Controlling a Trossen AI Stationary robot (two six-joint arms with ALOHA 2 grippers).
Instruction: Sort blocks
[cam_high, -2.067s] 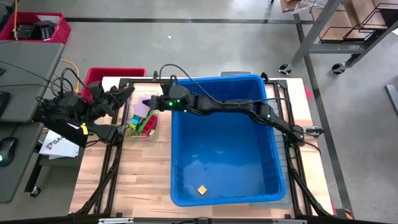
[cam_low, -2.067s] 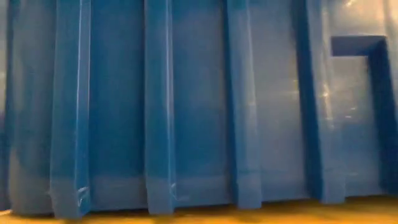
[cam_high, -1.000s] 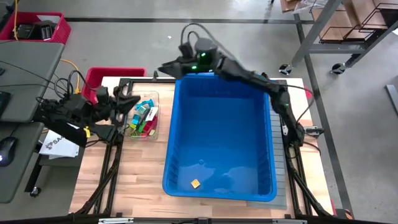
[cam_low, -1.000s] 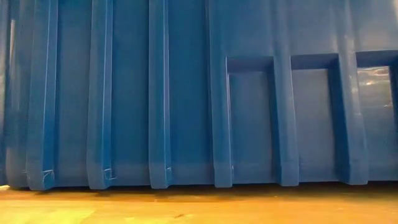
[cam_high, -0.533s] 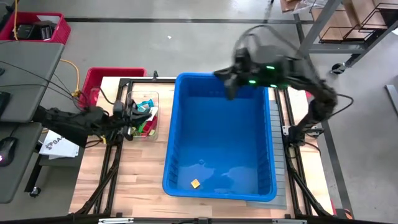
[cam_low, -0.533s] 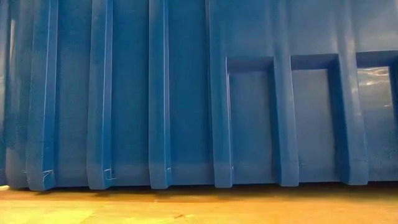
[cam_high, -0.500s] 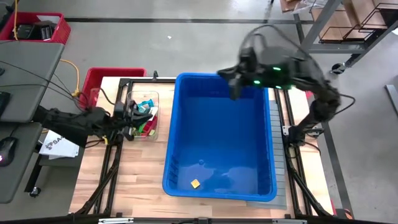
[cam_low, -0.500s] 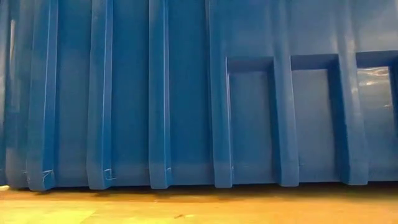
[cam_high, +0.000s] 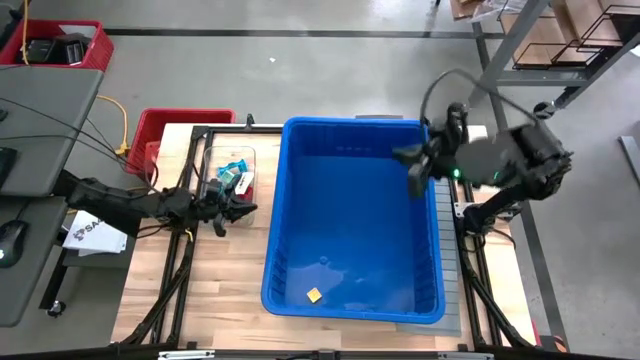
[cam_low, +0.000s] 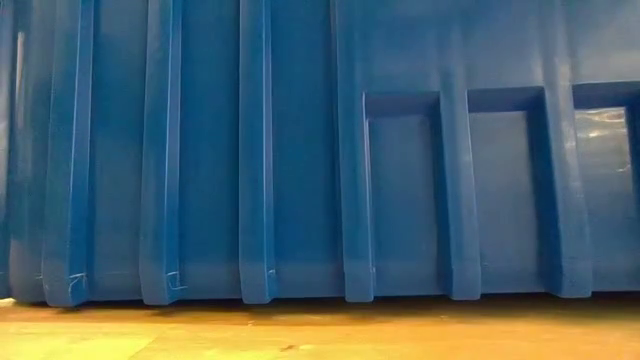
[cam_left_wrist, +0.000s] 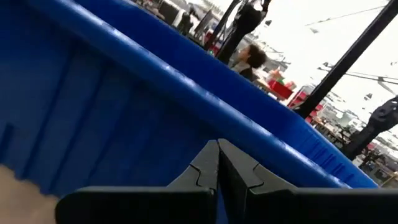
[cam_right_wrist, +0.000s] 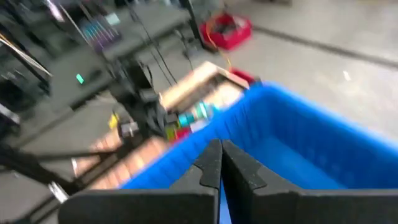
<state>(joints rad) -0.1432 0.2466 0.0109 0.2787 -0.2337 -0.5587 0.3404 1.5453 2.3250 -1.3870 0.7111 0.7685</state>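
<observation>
One yellow block (cam_high: 314, 294) near bin (cam_high: 352, 127) wall.

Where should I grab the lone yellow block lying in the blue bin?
Take the yellow block from straight above, fingers across two opposite flat sides. It lies alone on the floor of the blue bin, near the front-left corner, and the bin's tall walls block any sideways approach. Turn the wrist to match its rotated edges.

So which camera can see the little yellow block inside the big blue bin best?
The high view: it looks straight down on the yellow block lying alone on the bin's floor. The low and left wrist views show only the blue bin's wall; the right wrist view misses it.
</observation>
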